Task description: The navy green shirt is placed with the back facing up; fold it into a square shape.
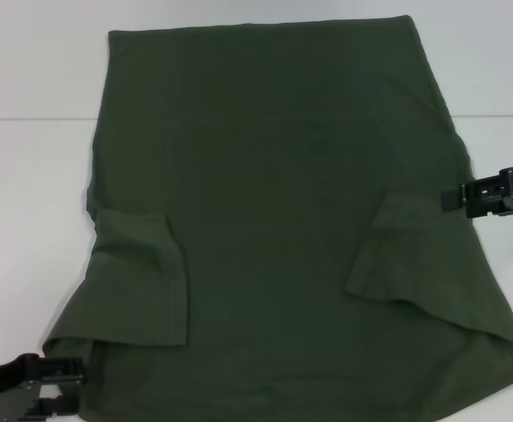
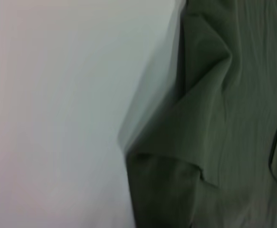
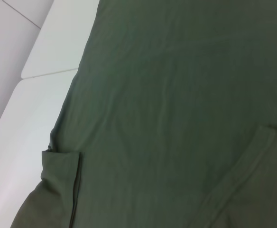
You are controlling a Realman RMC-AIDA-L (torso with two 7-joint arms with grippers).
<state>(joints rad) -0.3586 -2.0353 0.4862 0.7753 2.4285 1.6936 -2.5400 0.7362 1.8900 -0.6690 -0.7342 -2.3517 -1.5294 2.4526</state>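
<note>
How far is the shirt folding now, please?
Done: both sleeves lie folded in over the shirt, plain side up. In hand: the left end effector sits at the near corner, the right end effector at the side edge. Left: folding the body into a square.

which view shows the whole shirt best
The head view: the navy green shirt lies spread on the table, both sleeves folded inward, left gripper and right gripper at its edges. The left wrist view shows only a blurred edge fold; the right wrist view, part of the body and sleeves.
</note>
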